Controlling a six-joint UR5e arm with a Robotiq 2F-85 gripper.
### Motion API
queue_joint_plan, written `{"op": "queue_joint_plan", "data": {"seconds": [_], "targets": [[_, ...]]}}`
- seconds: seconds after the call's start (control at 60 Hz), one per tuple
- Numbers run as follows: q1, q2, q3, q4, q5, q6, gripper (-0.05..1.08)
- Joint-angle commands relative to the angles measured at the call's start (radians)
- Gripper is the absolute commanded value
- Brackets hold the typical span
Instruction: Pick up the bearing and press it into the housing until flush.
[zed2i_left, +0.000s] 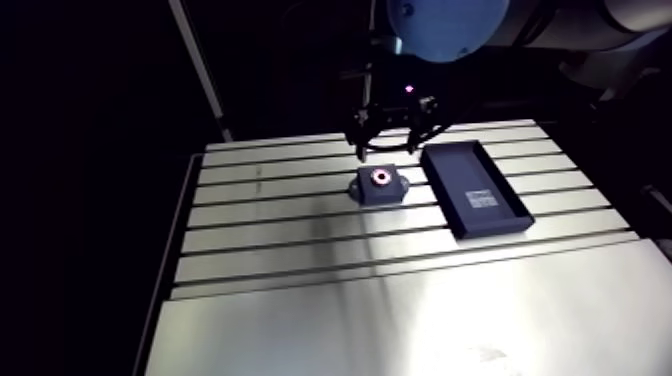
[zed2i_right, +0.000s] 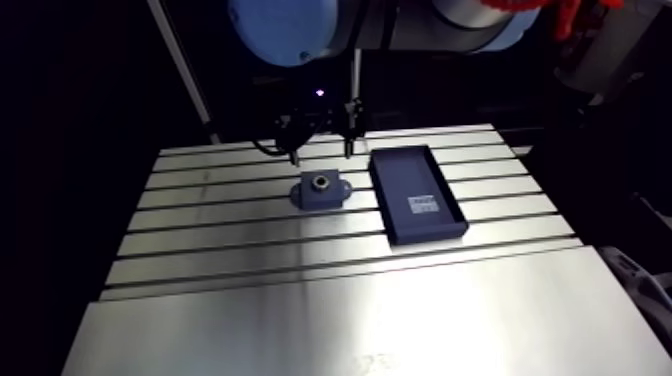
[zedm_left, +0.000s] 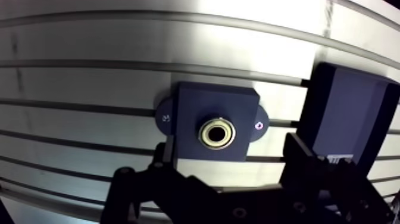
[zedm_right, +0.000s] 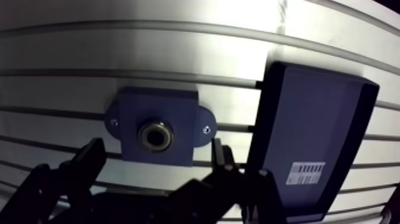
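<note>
- The gripper (zedm_left: 231, 146) is open and empty over the housing (zedm_left: 190, 104).
- The bearing (zedm_left: 216, 132) sits inside; a crooked push may jam it.
- The tray (zedm_right: 309, 119), at the housing's 3 o'clock, may get bumped.

Dark bkgd, glare on table (zedm_left: 178, 36), curved edges

Robotics lab: slotted aluminium table (zed2i_left: 400, 300).
</note>
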Motion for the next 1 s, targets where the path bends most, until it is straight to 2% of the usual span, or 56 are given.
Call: {"op": "queue_joint_plan", "data": {"seconds": [0.017, 0.033, 0.05, 0.067, 0.083, 0.1, 0.117, 0.133, 0.15, 0.183, 0.317, 1.0], "targets": [[-0.001, -0.012, -0.045, 0.093, -0.011, 0.066, 0.29], [-0.001, -0.011, -0.050, 0.101, -0.014, 0.076, 0.44], [-0.001, -0.011, -0.050, 0.101, -0.014, 0.076, 0.44], [-0.001, -0.011, -0.057, 0.108, -0.013, 0.082, 0.60], [-0.001, -0.011, -0.057, 0.108, -0.013, 0.082, 0.60], [0.000, -0.009, -0.060, 0.115, -0.013, 0.086, 0.72], [0.000, -0.009, -0.060, 0.115, -0.013, 0.086, 0.72], [0.001, -0.009, -0.061, 0.120, -0.016, 0.088, 0.79], [0.001, -0.009, -0.061, 0.120, -0.016, 0.088, 0.79], [0.001, -0.009, -0.056, 0.118, -0.012, 0.088, 0.86], [-0.001, -0.006, -0.052, 0.114, -0.006, 0.104, 0.88], [0.002, 0.009, -0.038, 0.095, -0.007, 0.119, 0.89]]}}
